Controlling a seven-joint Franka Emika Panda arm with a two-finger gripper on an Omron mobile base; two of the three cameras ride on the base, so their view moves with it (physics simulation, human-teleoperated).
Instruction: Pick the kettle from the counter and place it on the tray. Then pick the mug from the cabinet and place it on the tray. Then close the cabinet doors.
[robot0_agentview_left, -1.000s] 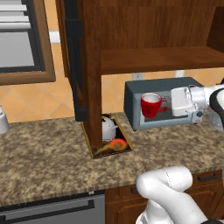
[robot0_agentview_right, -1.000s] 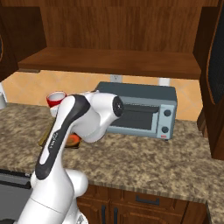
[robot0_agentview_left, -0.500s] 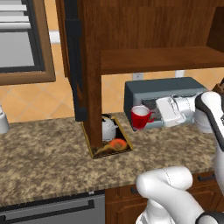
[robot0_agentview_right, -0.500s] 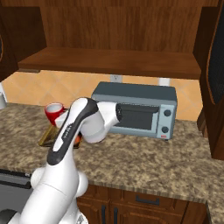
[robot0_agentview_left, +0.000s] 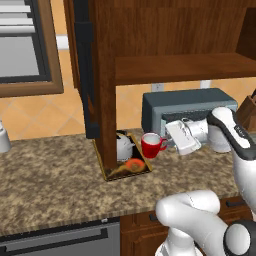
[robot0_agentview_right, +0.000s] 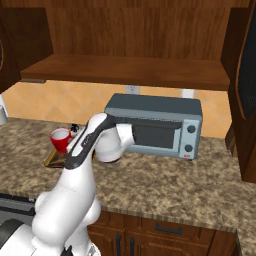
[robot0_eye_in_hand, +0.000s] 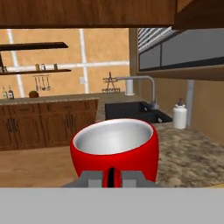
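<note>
No readable text, labels, brands or numbers anywhere. The toaster oven (robot0_agentview_right: 155, 126) has round knobs and a small red spot on its right panel, no legible markings. The tray (robot0_agentview_left: 131, 167) carries a picture with an orange patch, possibly a printed design, too blurred to tell any lettering. The mug (robot0_eye_in_hand: 114, 148) is plain red, no logo. The bottles on the far shelf are too small to read.

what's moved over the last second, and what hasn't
The gripper, its jaws shut on the red mug, has carried the mug down and leftward from in front of the toaster oven to beside the tray. The grip held throughout. The kettle, tray, toaster oven and open cabinet stayed put.
</note>
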